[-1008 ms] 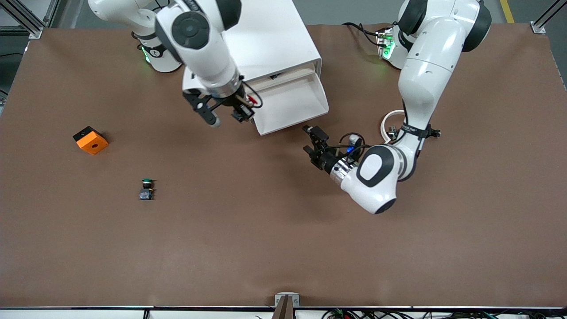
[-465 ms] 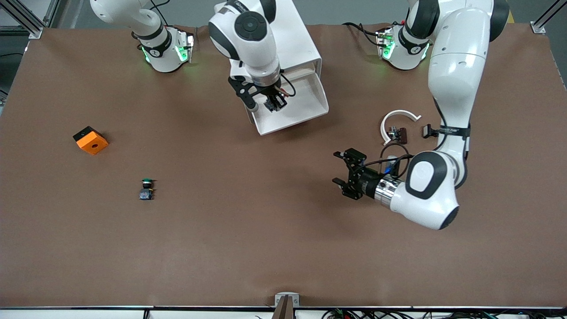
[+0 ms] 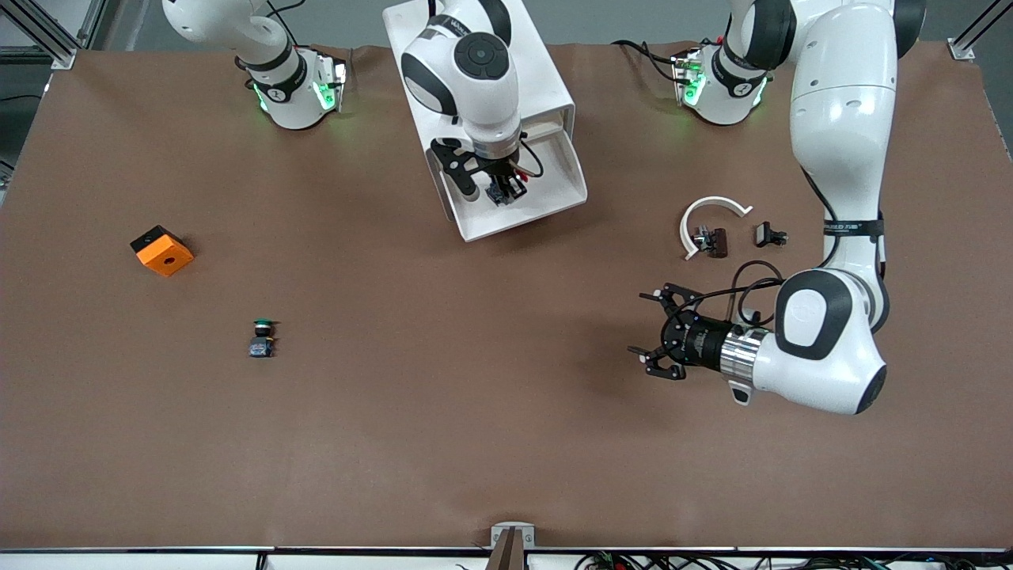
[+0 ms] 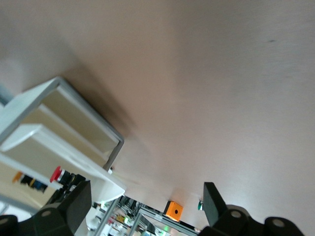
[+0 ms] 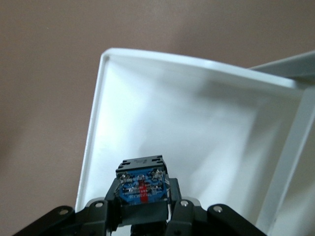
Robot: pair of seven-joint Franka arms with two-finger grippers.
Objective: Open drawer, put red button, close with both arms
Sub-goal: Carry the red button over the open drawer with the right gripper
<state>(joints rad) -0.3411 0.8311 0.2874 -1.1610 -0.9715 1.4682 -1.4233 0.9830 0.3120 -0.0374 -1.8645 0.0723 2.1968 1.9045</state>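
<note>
The white open drawer (image 3: pixel 546 186) is partly covered by the right arm's black two-finger gripper (image 3: pixel 492 188); in the right wrist view the red-capped push-button (image 5: pixel 141 186) shows only its blue-grey base, and the drawer's wall is cut off at 3 o'clock

Open drawer (image 3: pixel 546 186) partly covered from above; bare table (image 3: pixel 475 396) before it

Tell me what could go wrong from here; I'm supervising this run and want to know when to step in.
The right gripper, shut on the red button, is over the open drawer close to its rim, so a release might strike the rim or bounce out. The left gripper, open, hangs over bare table away from the drawer, so a two-arm close needs a long reach, perhaps past the white ring.
</note>
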